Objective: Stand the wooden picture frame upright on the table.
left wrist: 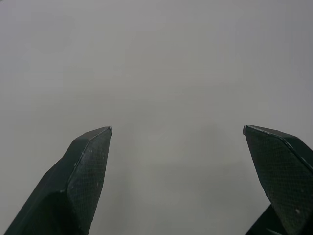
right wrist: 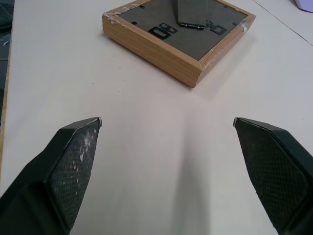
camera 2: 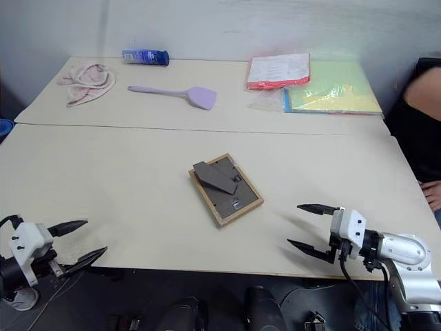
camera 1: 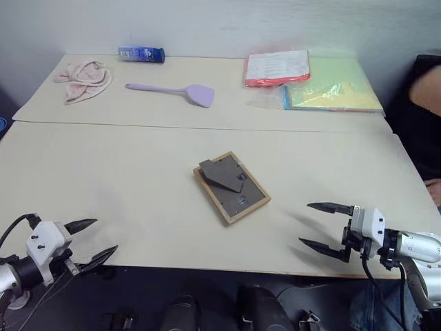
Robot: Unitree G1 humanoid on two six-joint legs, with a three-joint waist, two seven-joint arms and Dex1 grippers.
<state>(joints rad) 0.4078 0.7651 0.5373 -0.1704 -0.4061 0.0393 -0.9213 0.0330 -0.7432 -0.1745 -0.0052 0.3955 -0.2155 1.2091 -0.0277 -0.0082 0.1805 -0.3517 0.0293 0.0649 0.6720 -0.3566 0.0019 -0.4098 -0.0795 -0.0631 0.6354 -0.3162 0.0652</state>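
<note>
A: Where is the frame (camera 1: 231, 187)?
B: Flat on the table (camera 1: 124, 179), back panel up, easel flap (camera 1: 222, 175) lifted a little. It lies ahead of the right gripper (camera 1: 319, 226), off to the inner side of its fingertips, well apart from them and touching nothing but the tabletop

A: How do the right fingers (right wrist: 73, 161) stand?
B: Spread wide and empty, tips aimed at the frame's near wooden edge, hanging over the tabletop

A: And the left gripper (camera 1: 94, 241)?
B: Also wide apart, nothing between its fingers (left wrist: 83, 181). It sits at the near left edge of the table, with the frame far off beyond its tips toward the middle

A: Anything past the frame?
B: Beyond the seam: a purple spatula (camera 1: 173, 92), a pink cloth (camera 1: 84, 78), a blue bottle (camera 1: 141, 54) lying down, and papers (camera 1: 310, 81), all far from both sets of fingers
</note>
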